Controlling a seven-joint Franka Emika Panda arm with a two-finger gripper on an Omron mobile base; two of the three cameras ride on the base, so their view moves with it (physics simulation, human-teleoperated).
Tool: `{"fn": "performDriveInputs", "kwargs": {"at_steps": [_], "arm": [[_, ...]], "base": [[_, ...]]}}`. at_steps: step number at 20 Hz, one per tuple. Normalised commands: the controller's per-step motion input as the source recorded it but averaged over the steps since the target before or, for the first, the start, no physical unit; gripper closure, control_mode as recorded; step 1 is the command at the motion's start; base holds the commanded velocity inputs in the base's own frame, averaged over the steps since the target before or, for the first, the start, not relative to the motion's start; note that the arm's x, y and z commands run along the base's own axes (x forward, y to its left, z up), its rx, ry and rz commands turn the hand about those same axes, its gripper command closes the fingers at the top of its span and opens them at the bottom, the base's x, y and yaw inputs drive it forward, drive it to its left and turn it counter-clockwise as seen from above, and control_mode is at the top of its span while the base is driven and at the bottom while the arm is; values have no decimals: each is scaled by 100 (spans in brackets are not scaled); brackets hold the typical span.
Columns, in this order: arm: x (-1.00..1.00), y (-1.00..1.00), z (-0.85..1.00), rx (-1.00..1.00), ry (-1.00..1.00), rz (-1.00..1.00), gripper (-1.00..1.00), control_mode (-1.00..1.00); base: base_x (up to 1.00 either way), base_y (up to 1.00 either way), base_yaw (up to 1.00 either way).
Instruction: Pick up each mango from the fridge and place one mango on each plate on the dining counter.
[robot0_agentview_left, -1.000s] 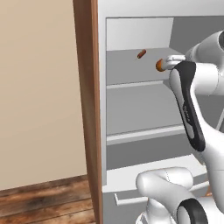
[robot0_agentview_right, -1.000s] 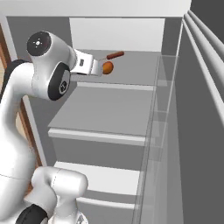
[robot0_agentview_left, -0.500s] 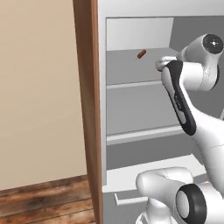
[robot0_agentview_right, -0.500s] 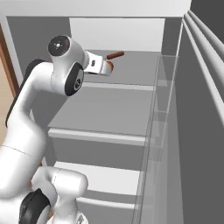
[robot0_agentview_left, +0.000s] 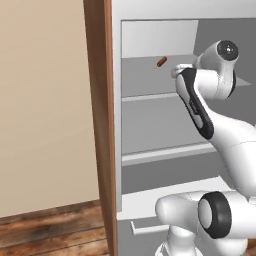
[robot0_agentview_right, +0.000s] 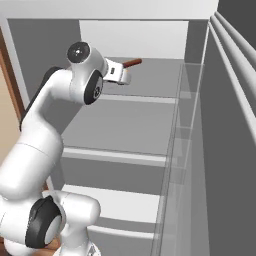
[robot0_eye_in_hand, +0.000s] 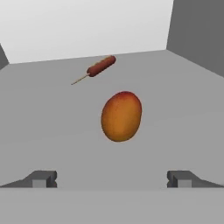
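- Jaws stand wide open, empty, before mango on top fridge shelf.
- Advance straight, centre mango between fingertips, avoid sausage behind, then close gently.

Top fridge shelf: straight path to mango is clear.
Pincer fingers spread wide, bare grey shelf between them and the orange-red mango. Room on both sides of the fruit. Sausage on its thin stick lies farther back and to the left, well apart. Back wall behind it, fridge side wall bounds the right.
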Motion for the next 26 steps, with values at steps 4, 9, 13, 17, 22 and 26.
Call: {"fn": "performDriveInputs", "kwargs": {"at_steps": [4,9,13,17,22,26], "arm": [[49,-10,-4,0,2,0,-100,-100],[46,-10,-9,0,3,0,-100,-100],[40,-10,-12,0,3,0,-100,-100],[30,-5,-13,0,4,0,-100,-100],[31,-1,-10,0,3,0,100,-100],[12,0,-12,0,1,0,100,-100]], "base": [[0,0,0],[0,0,0],[0,0,0],[0,0,0],[0,0,0],[0,0,0]]}}
